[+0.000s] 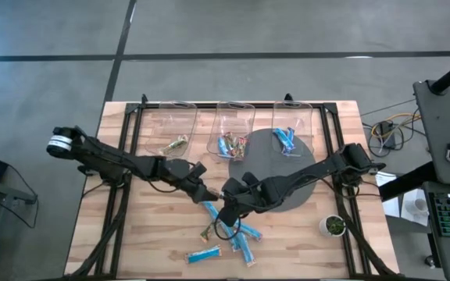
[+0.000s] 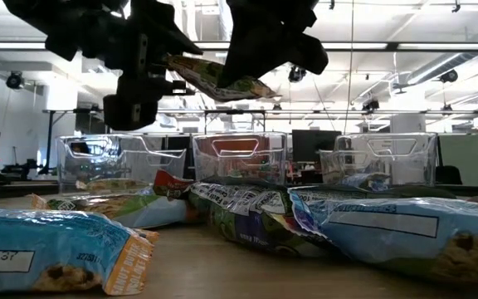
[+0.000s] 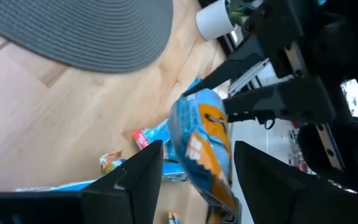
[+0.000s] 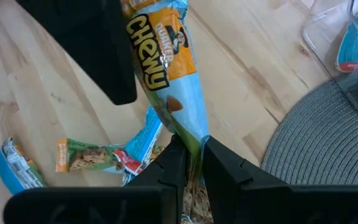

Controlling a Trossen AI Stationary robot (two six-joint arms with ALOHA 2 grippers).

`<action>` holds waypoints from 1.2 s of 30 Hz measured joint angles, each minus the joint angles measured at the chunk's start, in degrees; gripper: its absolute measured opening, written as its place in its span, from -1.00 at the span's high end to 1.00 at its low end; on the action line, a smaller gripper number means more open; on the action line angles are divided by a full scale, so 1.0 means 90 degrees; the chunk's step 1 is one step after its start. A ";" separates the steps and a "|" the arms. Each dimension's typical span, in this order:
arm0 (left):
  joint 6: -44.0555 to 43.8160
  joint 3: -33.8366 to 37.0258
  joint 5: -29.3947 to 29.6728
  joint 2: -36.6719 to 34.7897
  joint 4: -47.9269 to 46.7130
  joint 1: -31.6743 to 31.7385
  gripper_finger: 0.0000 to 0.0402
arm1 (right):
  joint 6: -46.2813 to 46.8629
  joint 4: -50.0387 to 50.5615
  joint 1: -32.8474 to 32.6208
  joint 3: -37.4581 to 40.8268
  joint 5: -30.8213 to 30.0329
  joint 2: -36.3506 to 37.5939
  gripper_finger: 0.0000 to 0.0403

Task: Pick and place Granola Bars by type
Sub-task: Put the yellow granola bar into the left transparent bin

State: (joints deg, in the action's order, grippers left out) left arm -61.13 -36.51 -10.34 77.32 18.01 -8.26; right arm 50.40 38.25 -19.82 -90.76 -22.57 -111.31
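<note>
already off the bench, a blue-and-orange chewy granola bar (image 4: pixel 166 68) hung pinched by one end in the right gripper (image 4: pixel 190 155), its long axis running straight out into the gap between the spread fingers of the left gripper (image 3: pixel 194 165), which faced it near the bench's middle. along the far edge stood three clear bins: the left bin (image 1: pixel 170 129) held what looked like a tan bar, the middle bin (image 1: pixel 233 131) a mixed few, the right bin (image 1: pixel 291 125) blue ones. loose bars (image 1: pixel 233 238) lay toward the near edge.
</note>
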 joint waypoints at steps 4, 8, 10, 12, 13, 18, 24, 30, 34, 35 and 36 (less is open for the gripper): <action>0.0078 0.0002 0.0137 -0.0025 0.0007 -0.0020 0.11 | 0.0016 -0.0030 -0.0037 0.0000 0.0000 0.0000 0.81; 0.0155 0.0000 0.0204 -0.0041 0.0052 -0.0018 0.16 | 0.0016 -0.0120 -0.0051 0.0000 0.0000 0.0000 0.81; 0.0169 -0.0006 0.0205 -0.0024 0.0052 -0.0018 0.20 | 0.0020 -0.0128 -0.0052 0.0000 0.0000 0.0000 0.81; 0.0204 -0.0019 0.0205 -0.0024 0.0052 -0.0018 0.25 | 0.0038 -0.0133 -0.0052 0.0000 0.0000 0.0000 0.81; 0.0241 -0.0025 0.0205 -0.0024 0.0055 -0.0018 0.28 | 0.0036 -0.0135 -0.0052 0.0000 0.0000 0.0000 0.81; 0.0331 -0.0029 0.0207 -0.0024 0.0055 -0.0018 0.48 | 0.0087 -0.0137 -0.0052 0.0000 0.0000 0.0000 0.81; 0.0492 -0.0029 0.0283 -0.0024 0.0042 -0.0015 0.72 | 0.0389 -0.0169 -0.0052 0.0000 0.0002 0.0000 0.63; 0.0693 -0.0029 0.0646 -0.0047 -0.0448 0.0051 0.81 | 0.0400 -0.0189 -0.0069 0.0000 0.0002 0.0029 0.25; 0.0857 -0.0024 0.1028 -0.0227 -0.0792 0.0180 0.82 | 0.0402 -0.0203 -0.0077 0.0000 0.0002 0.0180 0.05; 0.0911 -0.0024 0.1150 -0.0327 -0.0845 0.0232 0.82 | 0.0400 -0.0190 -0.0077 0.0000 -0.0009 0.0237 0.02; 0.0968 -0.0029 0.1286 -0.0449 -0.0895 0.0285 0.82 | 0.0395 -0.0181 -0.0077 0.0000 -0.0067 0.0280 -0.01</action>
State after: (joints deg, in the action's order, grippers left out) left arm -52.42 -36.77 1.23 73.28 9.95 -5.70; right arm 53.95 36.62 -20.51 -90.76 -23.17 -108.79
